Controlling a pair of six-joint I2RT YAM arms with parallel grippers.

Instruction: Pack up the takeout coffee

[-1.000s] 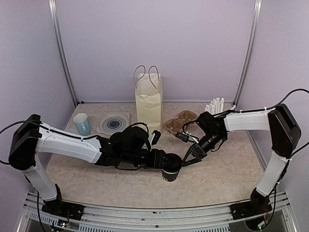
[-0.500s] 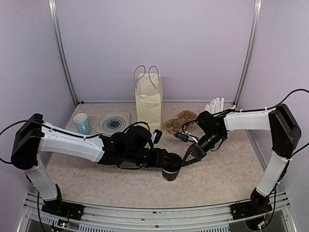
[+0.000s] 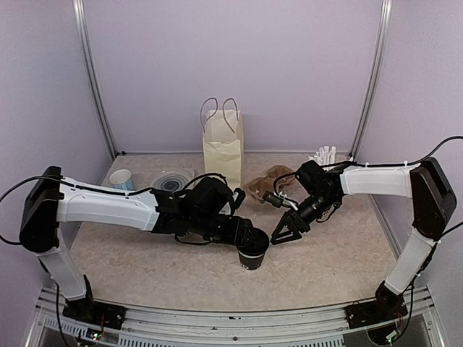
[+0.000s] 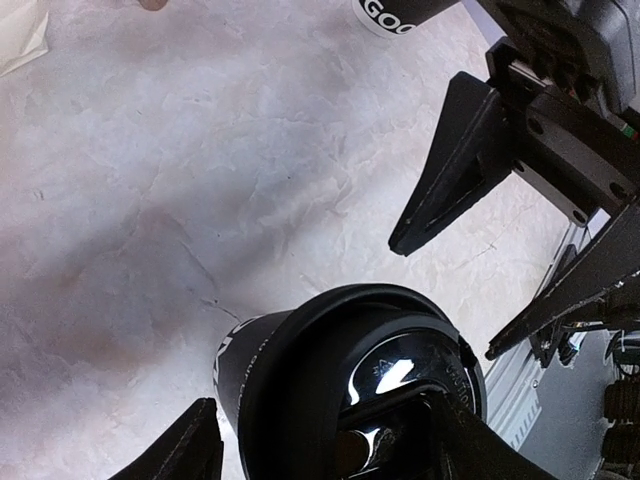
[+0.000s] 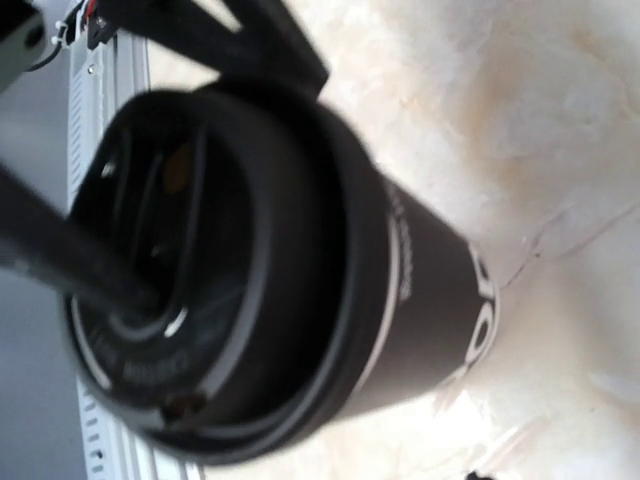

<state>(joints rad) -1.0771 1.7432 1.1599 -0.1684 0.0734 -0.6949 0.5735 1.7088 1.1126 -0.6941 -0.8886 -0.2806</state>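
One takeout coffee cup point(image 3: 254, 258), black with white lettering and a black lid, stands on the table near the front middle. My left gripper point(image 3: 249, 241) hangs open right over it. In the left wrist view one finger point(image 4: 185, 448) is beside the cup point(image 4: 300, 380) and the other lies across the lid. My right gripper point(image 3: 281, 236) is open and empty just right of the cup, its fingers point(image 4: 450, 160) pointing at it. The cup fills the right wrist view point(image 5: 330, 270). Another black lettered cup point(image 4: 395, 12) shows only its base; which cup it is I cannot tell.
A cream paper bag point(image 3: 223, 148) with handles stands upright at the back middle. A brown cardboard carrier point(image 3: 262, 185) lies to its right. A cup of white straws point(image 3: 323, 155) is at the back right. A blue cup point(image 3: 121, 178) and a round stack point(image 3: 169, 180) are at the back left.
My left forearm and wrist have swung back and up, and the gripper stays over the cup. The cup has shifted slightly left. My right gripper has risen a little.
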